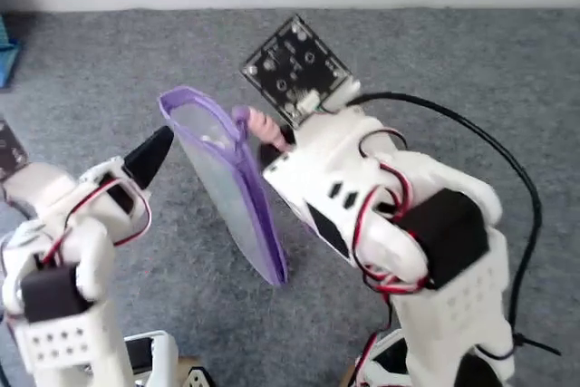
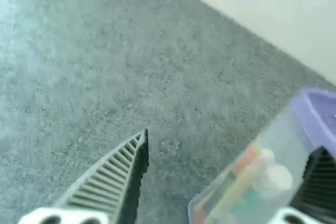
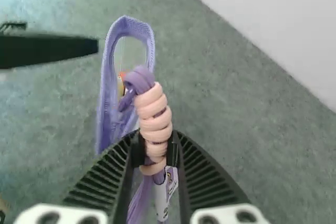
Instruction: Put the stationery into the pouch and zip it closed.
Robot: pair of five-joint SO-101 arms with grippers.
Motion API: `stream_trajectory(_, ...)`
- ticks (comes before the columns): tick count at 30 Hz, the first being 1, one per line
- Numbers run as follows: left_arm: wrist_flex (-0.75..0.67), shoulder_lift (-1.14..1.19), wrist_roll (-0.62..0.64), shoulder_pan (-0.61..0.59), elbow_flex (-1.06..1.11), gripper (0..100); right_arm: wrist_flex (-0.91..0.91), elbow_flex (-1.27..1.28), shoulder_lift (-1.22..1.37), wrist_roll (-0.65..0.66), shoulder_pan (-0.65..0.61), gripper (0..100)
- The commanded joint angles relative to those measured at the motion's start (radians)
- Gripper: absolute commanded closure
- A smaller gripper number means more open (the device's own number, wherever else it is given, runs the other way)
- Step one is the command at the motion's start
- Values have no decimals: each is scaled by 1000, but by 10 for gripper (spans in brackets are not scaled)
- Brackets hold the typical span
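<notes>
Our right gripper (image 3: 154,142) is pinching the pink coiled pull (image 3: 153,114), so the pouch (image 1: 231,192) stands upright with the stationery (image 2: 252,177) inside. The left gripper (image 2: 231,145) is spread wide just beside it, probably to steady it for zipping.

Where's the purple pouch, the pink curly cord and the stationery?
pouch (image 1: 228,195), high view, its clear side.
pink curly cord (image 3: 153,114), right wrist view, middle coils.
stationery (image 2: 251,176), left wrist view, colourful bundle inside pouch.
</notes>
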Motion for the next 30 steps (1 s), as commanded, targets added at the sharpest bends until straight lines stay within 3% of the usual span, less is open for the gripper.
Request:
stream_trajectory(1,-28,81,25,17,-71,566,59,-63,-38,15,-4,991)
stream_trajectory(8,123,92,23,141,-205,566,56,-12,1,6,-4,991)
stream_trajectory(17,402,92,23,155,-351,566,59,-2,39,-72,-4,991)
stream_trajectory(25,443,-9,23,166,-506,566,54,2,48,-117,-10,991)
stream_trajectory(30,445,-167,-35,210,-495,576,10,35,42,-129,-12,991)
